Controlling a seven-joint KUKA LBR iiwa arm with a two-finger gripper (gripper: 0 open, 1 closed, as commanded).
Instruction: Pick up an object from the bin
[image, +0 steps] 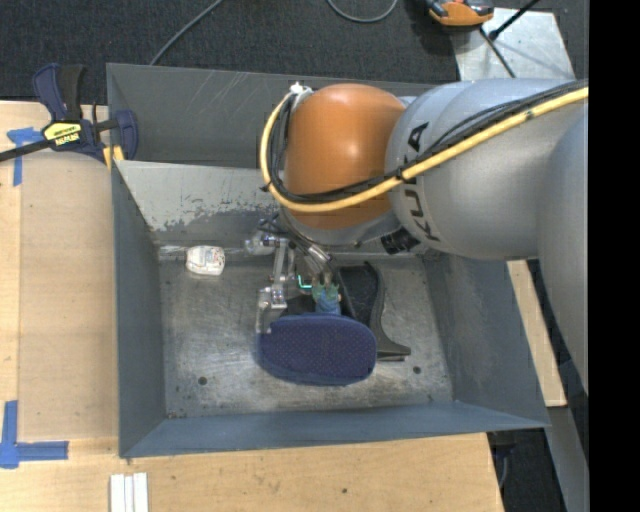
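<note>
**Item:** claw (293, 305), lowered to the middle of the grey metal bin (138, 330). It sits just above the back edge of a dark blue oval fabric pad (318, 352), which lies flat on the floor near the front wall.

**State of claw:** cannot be told; the orange wrist cover (335, 140) hides much of it. Nothing is seen gripped.

**Neighbours:**
- Small teal item (326, 296), just beside the claw and partly hidden.
- Black curved plastic piece (378, 305), close behind the pad's right end.
- Small white and clear plastic piece (205, 260), well apart at back left.

**Risks (judged):**
- The flat pad may slide or fold rather than lift.
- A closing claw could catch the teal item along with it.
- The claw could scrape the floor.

**Room:** the left half of the floor is open. The right side is crowded by the black piece and the arm, and the front wall lies near the pad.
</note>
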